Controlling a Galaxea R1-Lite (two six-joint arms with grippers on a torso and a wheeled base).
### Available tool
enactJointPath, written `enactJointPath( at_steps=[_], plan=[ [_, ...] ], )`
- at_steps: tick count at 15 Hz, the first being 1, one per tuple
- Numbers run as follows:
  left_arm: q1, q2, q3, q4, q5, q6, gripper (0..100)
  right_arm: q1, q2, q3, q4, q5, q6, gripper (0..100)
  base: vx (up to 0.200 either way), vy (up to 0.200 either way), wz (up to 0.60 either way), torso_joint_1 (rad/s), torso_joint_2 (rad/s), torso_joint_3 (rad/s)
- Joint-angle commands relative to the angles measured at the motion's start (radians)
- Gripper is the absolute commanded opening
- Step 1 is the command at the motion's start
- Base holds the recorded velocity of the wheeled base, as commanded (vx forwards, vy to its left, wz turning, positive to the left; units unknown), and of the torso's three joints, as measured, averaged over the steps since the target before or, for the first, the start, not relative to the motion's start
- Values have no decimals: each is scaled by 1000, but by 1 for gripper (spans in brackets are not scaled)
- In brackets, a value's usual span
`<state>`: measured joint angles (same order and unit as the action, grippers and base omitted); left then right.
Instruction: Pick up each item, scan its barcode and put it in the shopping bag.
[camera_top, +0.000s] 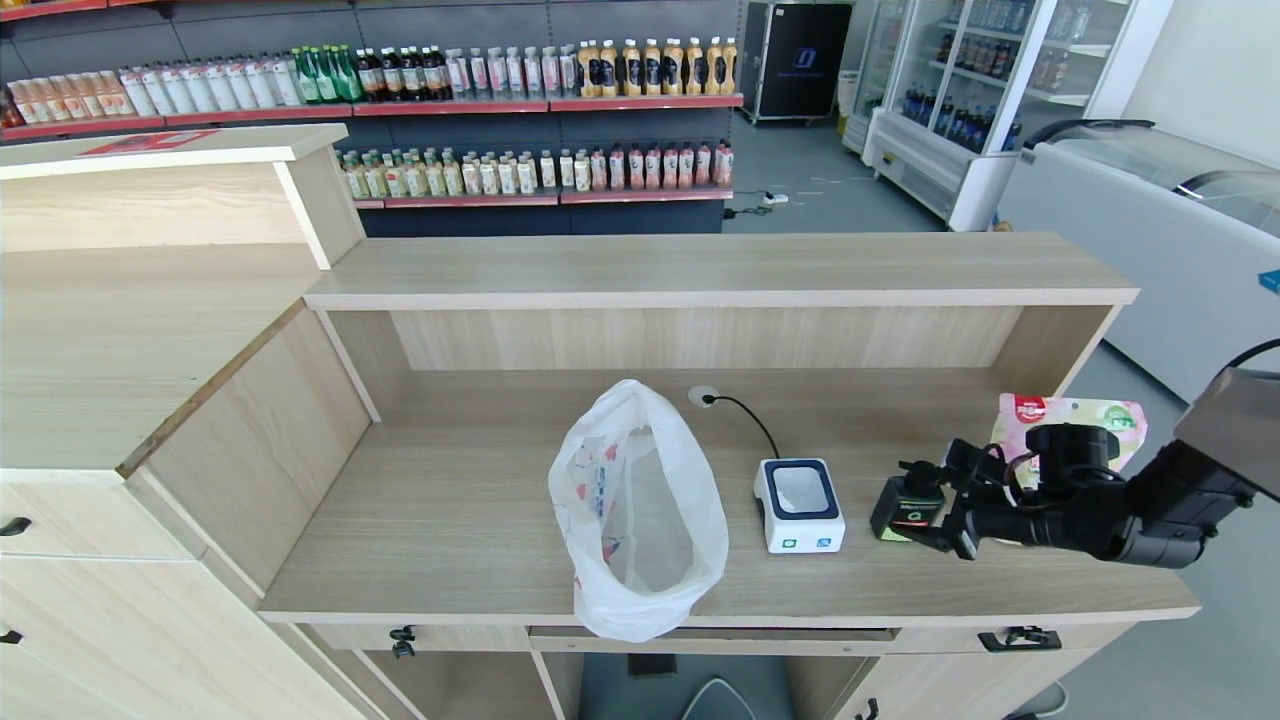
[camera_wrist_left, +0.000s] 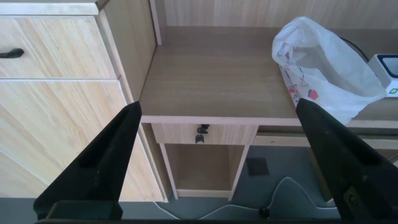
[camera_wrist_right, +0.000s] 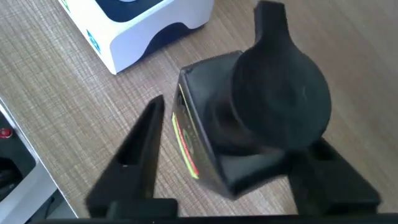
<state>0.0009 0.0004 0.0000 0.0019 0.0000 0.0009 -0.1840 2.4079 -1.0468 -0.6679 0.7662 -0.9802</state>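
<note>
Where the head camera looks down on the wooden counter (camera_top: 450, 520), the right gripper (camera_top: 915, 512) lies low at the robot's right, with a finger on either side of a small dark box (camera_top: 900, 510) bearing a green label. The box stands on the counter just beside the barcode scanner (camera_top: 797, 503). The white shopping bag (camera_top: 640, 510) lies to the left of the scanner, and a pink snack pouch (camera_top: 1075, 420) sits behind the arm.

Left wrist view: the left gripper (camera_wrist_left: 217, 162) hangs off the counter's front edge, spread wide and empty.

Right wrist view: the fingers (camera_wrist_right: 134, 162) bracket the box (camera_wrist_right: 199, 137). Bare wood shows on one side, so they look spread, though contact on the other side is unclear.

The box is judged light, stiff and glossy. It is best pinched across its broad flat sides, with the label left exposed.
</note>
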Motion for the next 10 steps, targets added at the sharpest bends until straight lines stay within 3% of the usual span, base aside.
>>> enactJointPath(
  at_steps=[1, 7, 10],
  plan=[
    [1, 0, 0, 0, 0, 1, 100, 11, 20, -21, -1, -1, 2, 0, 0, 0, 0, 0, 0, 0],
    [1, 0, 0, 1, 0, 1, 100, 26, 0, -35, -1, -15, 8, 0, 0, 0, 0, 0, 0, 0],
    [1, 0, 0, 0, 0, 1, 100, 20, -161, -16, 13, -16, 46, 0, 0, 0, 0, 0, 0, 0]
  ],
)
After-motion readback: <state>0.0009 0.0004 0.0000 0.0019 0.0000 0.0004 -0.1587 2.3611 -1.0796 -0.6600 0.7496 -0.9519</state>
